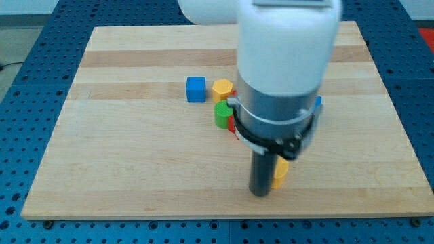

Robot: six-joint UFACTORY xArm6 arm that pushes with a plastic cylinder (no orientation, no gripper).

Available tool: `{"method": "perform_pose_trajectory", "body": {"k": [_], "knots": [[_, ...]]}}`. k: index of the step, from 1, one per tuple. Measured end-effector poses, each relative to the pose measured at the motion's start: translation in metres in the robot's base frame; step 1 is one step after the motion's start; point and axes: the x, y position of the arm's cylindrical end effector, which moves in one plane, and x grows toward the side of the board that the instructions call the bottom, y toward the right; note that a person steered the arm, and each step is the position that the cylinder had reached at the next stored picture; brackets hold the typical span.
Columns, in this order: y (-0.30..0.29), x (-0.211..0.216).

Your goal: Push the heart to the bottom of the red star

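Observation:
My tip (260, 192) rests on the board near the view's bottom, just left of the yellow heart (280, 172), touching or nearly touching it. Only the heart's right part shows beside the rod. The red star is mostly hidden behind the arm; a red sliver (231, 125) shows next to the green cylinder (222, 113). The heart lies below and to the right of that red sliver.
A blue cube (196, 89) and a yellow hexagon block (222, 89) sit above the green cylinder. A small blue edge (317, 103) shows at the arm's right side. The arm's large body hides the middle right of the wooden board (122, 156).

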Motion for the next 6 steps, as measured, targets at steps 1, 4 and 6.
{"method": "perform_pose_trajectory", "body": {"k": [1, 4, 6], "knots": [[0.047, 0.017], [-0.053, -0.054], [-0.015, -0.081]]}}
